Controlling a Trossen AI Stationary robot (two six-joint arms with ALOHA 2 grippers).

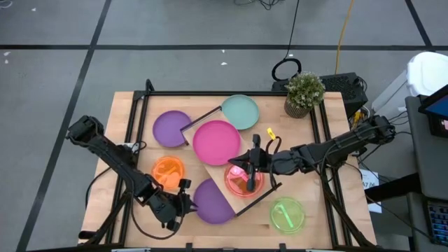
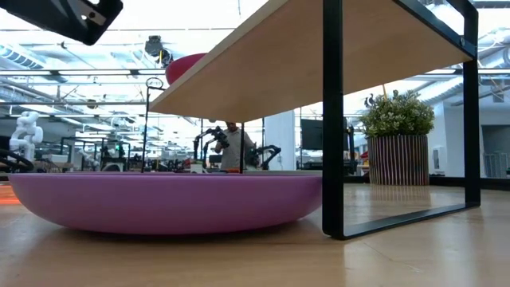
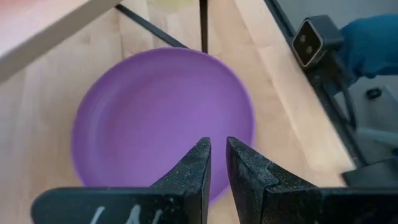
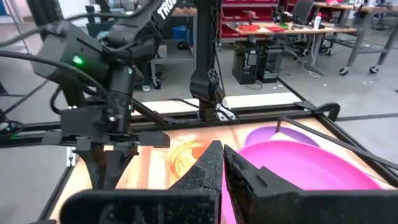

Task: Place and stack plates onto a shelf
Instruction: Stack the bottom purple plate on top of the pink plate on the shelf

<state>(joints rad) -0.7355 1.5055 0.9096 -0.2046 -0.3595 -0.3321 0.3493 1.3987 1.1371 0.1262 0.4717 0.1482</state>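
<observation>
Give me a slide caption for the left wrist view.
Left gripper, fingers nearly closed, hovers over a purple plate beside the shelf.

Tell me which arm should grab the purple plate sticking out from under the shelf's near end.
Left, probably. Its end effector hangs right beside that purple plate, fingers nearly shut. The right end effector sits over the red plate on the shelf, farther off.

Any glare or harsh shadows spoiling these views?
Low view: strong backlight from the room's bright ceiling behind the shelf, yet the purple plate is readable. High view: even light, soft shadows only. Left wrist view: no glare on that plate.
</observation>
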